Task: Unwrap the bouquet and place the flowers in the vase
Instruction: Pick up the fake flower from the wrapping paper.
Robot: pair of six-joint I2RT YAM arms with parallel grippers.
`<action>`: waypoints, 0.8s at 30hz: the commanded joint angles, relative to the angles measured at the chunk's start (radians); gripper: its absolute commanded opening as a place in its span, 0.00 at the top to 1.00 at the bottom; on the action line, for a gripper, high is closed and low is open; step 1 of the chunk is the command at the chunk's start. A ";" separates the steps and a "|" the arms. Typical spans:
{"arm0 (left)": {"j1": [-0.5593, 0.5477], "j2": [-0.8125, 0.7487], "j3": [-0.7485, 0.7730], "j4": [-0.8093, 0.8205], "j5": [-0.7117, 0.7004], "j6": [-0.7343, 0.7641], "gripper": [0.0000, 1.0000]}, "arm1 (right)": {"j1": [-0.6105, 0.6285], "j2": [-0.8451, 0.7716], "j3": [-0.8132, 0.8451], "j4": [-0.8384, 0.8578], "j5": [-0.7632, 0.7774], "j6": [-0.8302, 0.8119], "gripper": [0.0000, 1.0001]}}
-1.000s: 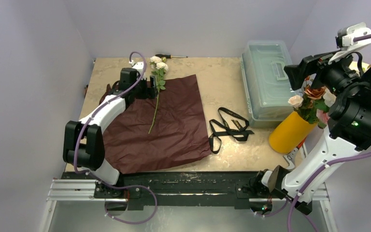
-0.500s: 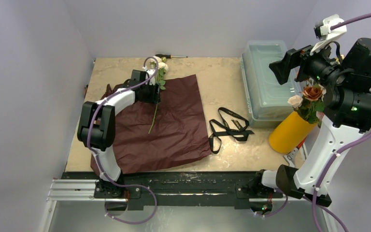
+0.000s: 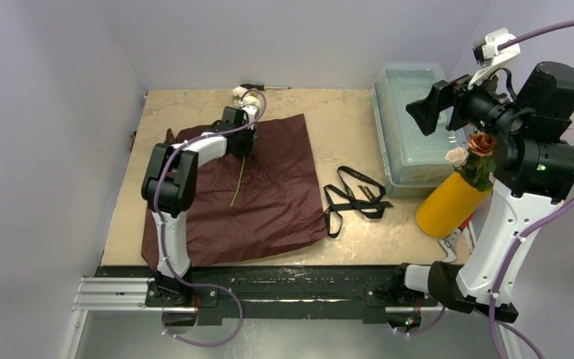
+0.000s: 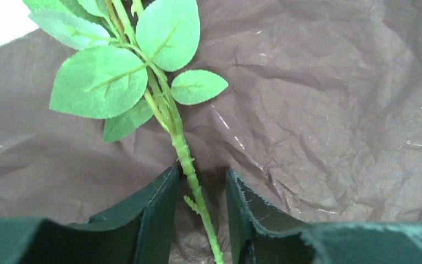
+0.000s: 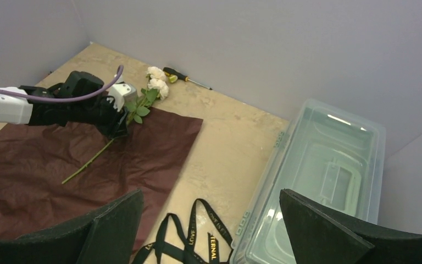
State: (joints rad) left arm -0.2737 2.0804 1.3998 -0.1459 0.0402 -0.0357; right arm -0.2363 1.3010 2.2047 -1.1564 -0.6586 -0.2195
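The bouquet's maroon paper [image 3: 269, 202] lies spread flat, with one cream-headed flower [image 3: 241, 93] on it, its stem [image 3: 236, 183] running toward me. My left gripper [image 3: 243, 142] is low over that stem just below the leaves [image 4: 99, 82]. In the left wrist view the gripper [image 4: 200, 176] is open, its jaws straddling the stem [image 4: 189, 165] with a small gap on each side. The yellow-orange vase [image 3: 448, 203] stands at the right and holds several flowers [image 3: 478, 149]. My right gripper [image 3: 439, 105] hangs high above the clear plastic box, wide open and empty [image 5: 210, 193].
A black ribbon [image 3: 355, 198] lies loose between the paper and the vase. A clear plastic box [image 3: 411, 120] stands at the back right, close behind the vase. A screwdriver [image 3: 265, 87] lies by the far wall next to the flower heads.
My left gripper came down onto the flower stem and its jaws narrowed around it. The right arm sank slightly and shifted sideways, still open.
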 commanded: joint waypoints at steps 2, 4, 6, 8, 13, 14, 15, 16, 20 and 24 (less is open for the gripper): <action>-0.015 0.055 0.028 -0.065 -0.090 0.012 0.77 | 0.006 -0.030 -0.022 0.032 0.019 0.021 0.02; -0.015 0.031 0.034 -0.080 -0.078 -0.008 0.88 | 0.006 -0.034 -0.027 0.036 0.016 0.024 0.02; -0.015 -0.013 0.028 -0.071 -0.050 -0.038 0.99 | 0.007 -0.039 -0.034 0.047 0.007 0.030 0.02; -0.015 -0.065 0.027 -0.051 -0.017 -0.076 1.00 | 0.006 -0.042 -0.042 0.066 -0.011 0.043 0.02; -0.013 -0.183 0.026 0.014 0.052 -0.155 1.00 | 0.008 -0.030 -0.053 0.102 -0.058 0.083 0.02; -0.013 -0.210 0.018 0.044 0.064 -0.173 1.00 | 0.008 -0.023 -0.045 0.105 -0.065 0.089 0.02; -0.012 -0.232 0.012 0.066 0.074 -0.186 1.00 | 0.009 -0.016 -0.038 0.108 -0.069 0.096 0.02; -0.012 -0.257 0.007 0.083 0.084 -0.201 1.00 | 0.009 -0.009 -0.032 0.111 -0.075 0.101 0.02; -0.013 -0.314 -0.023 0.194 0.132 -0.224 1.00 | 0.015 0.011 -0.018 0.131 -0.093 0.124 0.02; -0.009 -0.281 0.046 0.094 0.149 -0.222 1.00 | 0.026 0.026 -0.011 0.146 -0.099 0.139 0.02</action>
State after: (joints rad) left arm -0.2901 1.7901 1.3975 -0.0429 0.1326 -0.2283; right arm -0.2249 1.3182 2.1624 -1.0653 -0.7261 -0.1173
